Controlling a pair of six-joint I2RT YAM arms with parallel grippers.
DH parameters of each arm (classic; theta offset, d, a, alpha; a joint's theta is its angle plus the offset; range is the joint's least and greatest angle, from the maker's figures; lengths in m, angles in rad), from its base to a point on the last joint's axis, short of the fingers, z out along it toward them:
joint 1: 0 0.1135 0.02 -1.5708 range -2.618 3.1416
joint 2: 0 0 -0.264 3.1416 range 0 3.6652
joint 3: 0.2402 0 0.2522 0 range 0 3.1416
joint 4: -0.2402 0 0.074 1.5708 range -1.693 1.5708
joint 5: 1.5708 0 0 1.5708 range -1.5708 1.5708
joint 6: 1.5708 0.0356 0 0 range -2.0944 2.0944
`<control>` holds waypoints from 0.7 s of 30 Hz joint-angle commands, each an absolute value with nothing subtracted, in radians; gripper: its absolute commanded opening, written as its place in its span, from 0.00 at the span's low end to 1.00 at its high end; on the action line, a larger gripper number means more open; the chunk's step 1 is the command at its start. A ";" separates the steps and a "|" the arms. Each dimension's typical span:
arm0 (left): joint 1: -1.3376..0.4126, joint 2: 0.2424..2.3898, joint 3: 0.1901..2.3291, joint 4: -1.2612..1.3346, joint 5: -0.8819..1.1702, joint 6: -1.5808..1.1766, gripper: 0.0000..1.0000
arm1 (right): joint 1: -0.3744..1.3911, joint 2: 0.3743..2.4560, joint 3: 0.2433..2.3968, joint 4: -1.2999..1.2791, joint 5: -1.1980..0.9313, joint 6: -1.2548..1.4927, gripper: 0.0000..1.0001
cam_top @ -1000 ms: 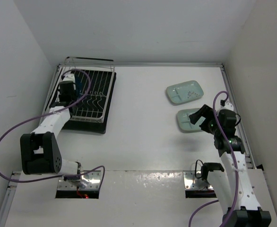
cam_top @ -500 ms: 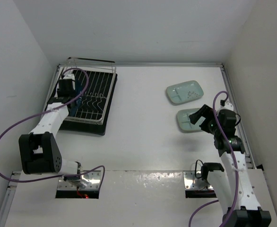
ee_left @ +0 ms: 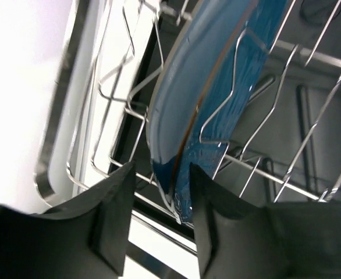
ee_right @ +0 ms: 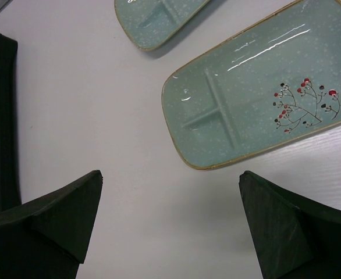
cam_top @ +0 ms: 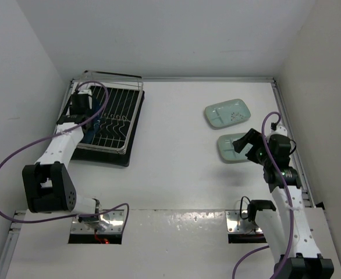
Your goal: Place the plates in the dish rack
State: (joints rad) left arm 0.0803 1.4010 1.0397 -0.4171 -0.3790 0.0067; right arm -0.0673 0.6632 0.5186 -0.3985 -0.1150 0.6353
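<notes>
Upper left of the overhead view: the dark blue plate [ee_left: 228, 87] is racked and the left gripper [cam_top: 79, 106] is backing off.

Over the last second the left gripper has slid a little toward the frame's upper left along the dish rack [cam_top: 134, 122]. Its wrist view shows the dark blue plate standing on edge between the prongs [ee_left: 240, 52], the gripper parted either side of its rim with a sliver of gap at one finger, so I judge it released, one plate loaded. At right nothing has moved: the right gripper [cam_top: 242, 146] hangs spread wide over the nearer mint plate [ee_right: 258, 110], with the other mint plate [ee_right: 153, 17] just beyond, both flat on the worktop [cam_top: 176, 133] and yet to be loaded.
</notes>
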 commanded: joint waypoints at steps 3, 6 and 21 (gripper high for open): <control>0.086 1.391 1.159 -0.452 -0.351 0.003 0.52 | -0.061 0.679 0.545 -0.387 -0.123 0.624 1.00; 0.086 1.391 1.210 -0.486 -0.341 -0.006 0.56 | -0.061 0.698 0.551 -0.400 -0.130 0.621 1.00; -0.015 1.361 1.376 -0.658 -0.055 0.017 0.61 | -0.126 1.112 0.577 -0.362 0.095 0.877 0.79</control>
